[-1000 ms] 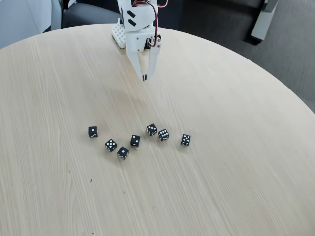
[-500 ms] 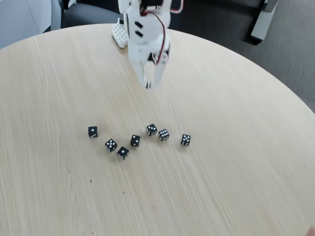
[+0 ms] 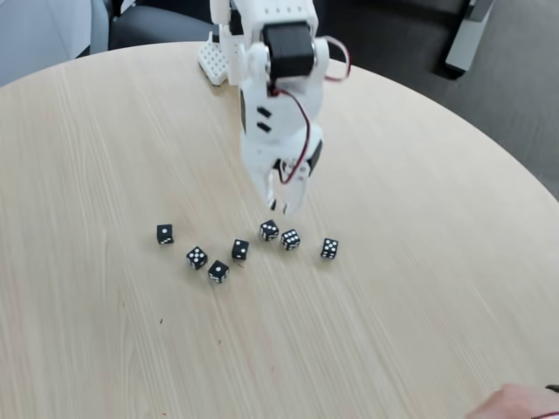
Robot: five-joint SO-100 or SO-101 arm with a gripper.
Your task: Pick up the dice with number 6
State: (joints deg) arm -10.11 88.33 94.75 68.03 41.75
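White gripper [image 3: 281,209] — fingers slightly apart, empty, poised just above the row of seven black dice on the round table [image 3: 419,288]. Six die [image 3: 329,249] — second from the right in the row, just below the gripper.

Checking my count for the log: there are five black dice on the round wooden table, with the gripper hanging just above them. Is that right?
Not quite. The fixed view shows seven black dice, not five, spread in a loose row on the round wooden table. The rest holds: the gripper hangs just above them, near the middle of the row.
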